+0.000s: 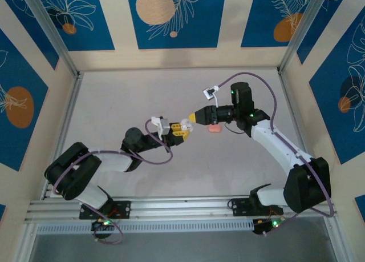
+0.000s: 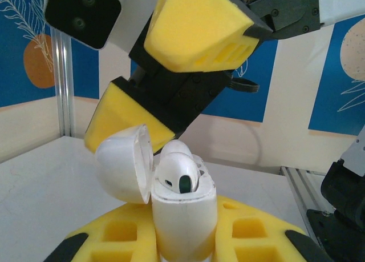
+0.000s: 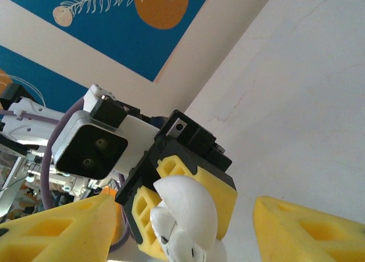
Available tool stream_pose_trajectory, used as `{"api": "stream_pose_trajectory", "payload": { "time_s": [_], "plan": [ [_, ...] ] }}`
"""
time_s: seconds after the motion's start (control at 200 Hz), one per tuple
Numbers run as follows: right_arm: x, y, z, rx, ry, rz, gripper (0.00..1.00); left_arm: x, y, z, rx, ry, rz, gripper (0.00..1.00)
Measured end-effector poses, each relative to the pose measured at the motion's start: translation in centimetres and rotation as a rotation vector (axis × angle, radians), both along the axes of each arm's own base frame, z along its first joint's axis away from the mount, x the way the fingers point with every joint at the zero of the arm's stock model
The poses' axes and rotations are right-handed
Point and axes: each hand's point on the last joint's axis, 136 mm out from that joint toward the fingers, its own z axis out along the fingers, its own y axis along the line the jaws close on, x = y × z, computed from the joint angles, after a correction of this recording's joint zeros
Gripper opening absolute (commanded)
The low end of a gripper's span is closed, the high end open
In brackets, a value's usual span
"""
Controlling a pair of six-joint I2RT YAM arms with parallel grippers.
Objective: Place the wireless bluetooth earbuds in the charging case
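Note:
My left gripper (image 2: 182, 242) is shut on a white charging case (image 2: 183, 216) and holds it upright off the table. The case's lid (image 2: 122, 165) hangs open to the left. Two white earbuds (image 2: 179, 173) sit in its sockets, rounded heads up. My right gripper (image 2: 128, 85) hovers just above and behind the case, its yellow fingers (image 2: 194, 25) spread open with nothing held. In the right wrist view the case (image 3: 185, 216) shows ahead between the right gripper's (image 3: 183, 208) spread fingertips. From the top, left gripper (image 1: 180, 130) and right gripper (image 1: 193, 119) meet mid-table.
A small pink object (image 1: 215, 128) lies on the table under the right arm's wrist. Aluminium rails (image 1: 63, 119) and patterned walls bound the grey table (image 1: 131, 96) on all sides.

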Motion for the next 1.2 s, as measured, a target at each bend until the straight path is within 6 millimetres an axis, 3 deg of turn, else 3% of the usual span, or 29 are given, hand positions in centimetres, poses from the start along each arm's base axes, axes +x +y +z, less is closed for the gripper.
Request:
{"api": "stream_pose_trajectory", "payload": {
  "time_s": [0.185, 0.36, 0.59, 0.69, 0.795, 0.915, 1.035, 1.195],
  "plan": [
    [-0.9, 1.1, 0.5, 0.019, -0.003, 0.068, 0.57, 0.0, -0.1, 0.6, -0.009, -0.009, -0.007, 0.19],
    [-1.4, 0.8, 1.1, 0.031, -0.029, 0.078, 0.53, -0.1, -0.2, 0.7, -0.013, -0.016, -0.013, 0.19],
    [-3.2, -2.2, 4.8, 0.078, -0.166, 0.015, 0.52, 0.0, -0.3, 0.4, -0.015, 0.016, -0.018, 0.19],
    [-2.4, -3.5, 4.9, 0.058, -0.177, -0.069, 0.51, 0.4, -0.4, -0.4, -0.008, 0.063, -0.008, 0.19],
    [0.1, -5.2, 3.1, -0.016, -0.107, -0.226, 0.5, 1.3, -0.7, -1.9, 0.01, 0.154, 0.009, 0.18],
    [2.5, -7.9, -0.8, -0.101, 0.038, -0.407, 0.5, 3.1, -1.3, -4.5, 0.025, 0.314, 0.049, 0.16],
    [3.4, -10.4, -4.6, -0.173, 0.184, -0.551, 0.5, 4.9, -2.2, -8.1, 0.04, 0.505, 0.076, 0.14],
    [3.3, -12.1, -7.5, -0.214, 0.304, -0.641, 0.5, 7.2, -4.0, -13.0, 0.02, 0.787, 0.08, 0.12]
  ]
}}
